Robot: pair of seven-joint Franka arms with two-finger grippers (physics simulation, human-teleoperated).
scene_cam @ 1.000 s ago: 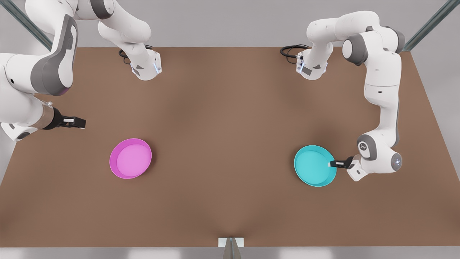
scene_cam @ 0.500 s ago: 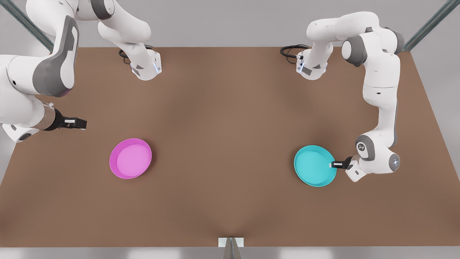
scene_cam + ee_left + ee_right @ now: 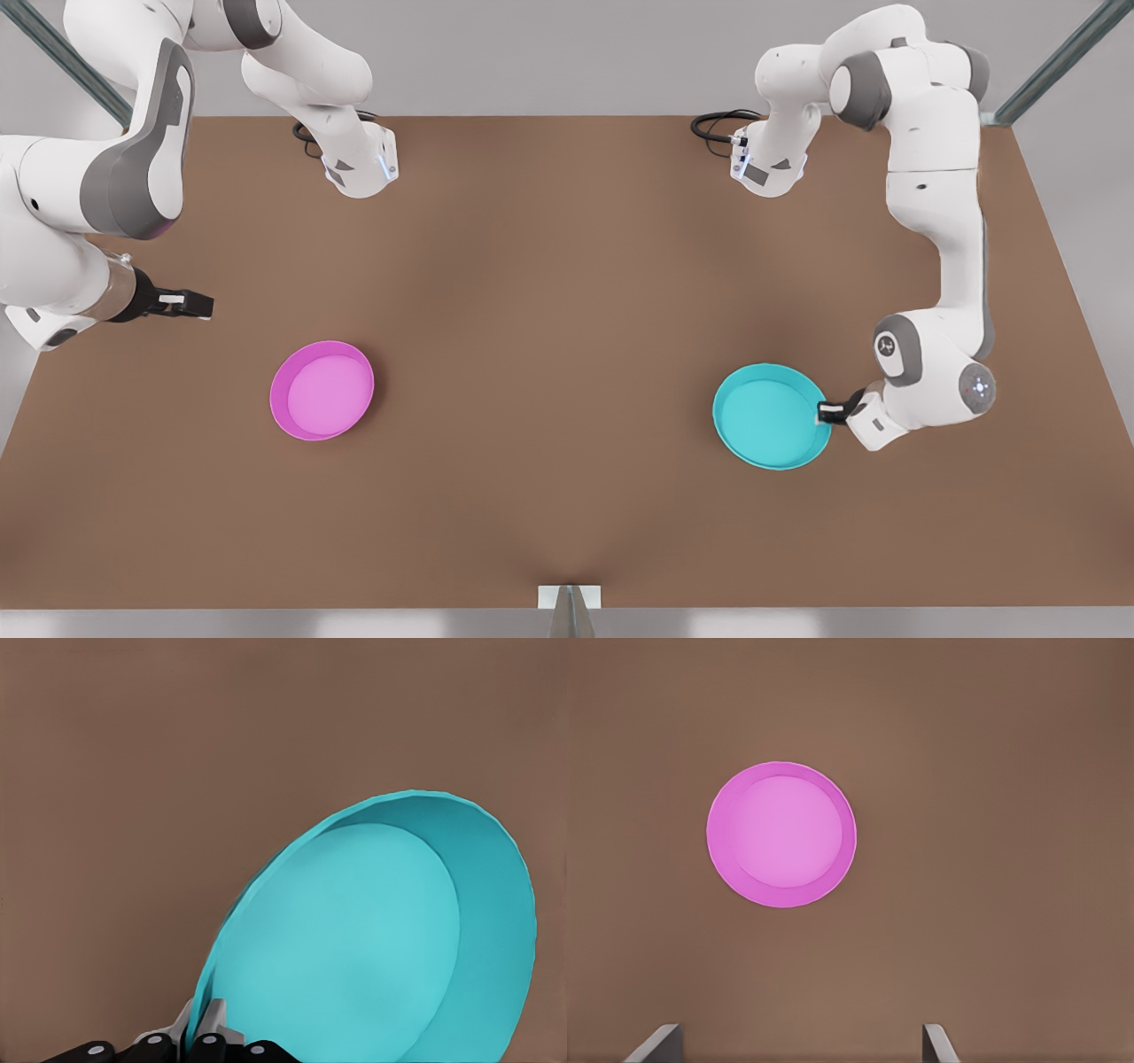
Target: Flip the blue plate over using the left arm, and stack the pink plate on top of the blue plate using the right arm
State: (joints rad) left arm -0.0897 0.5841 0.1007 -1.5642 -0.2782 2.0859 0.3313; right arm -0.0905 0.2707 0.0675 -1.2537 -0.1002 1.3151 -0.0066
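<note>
Flip underway: the left gripper, fingers clamped on the blue plate's rim, must roll it over. The right gripper, fingers apart, waits near the pink plate resting on the tabletop.

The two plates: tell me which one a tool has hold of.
The blue plate. The left tool is shut on its rim, at the front view's right. The pink plate lies untouched, with the right tool open and apart from it.
</note>
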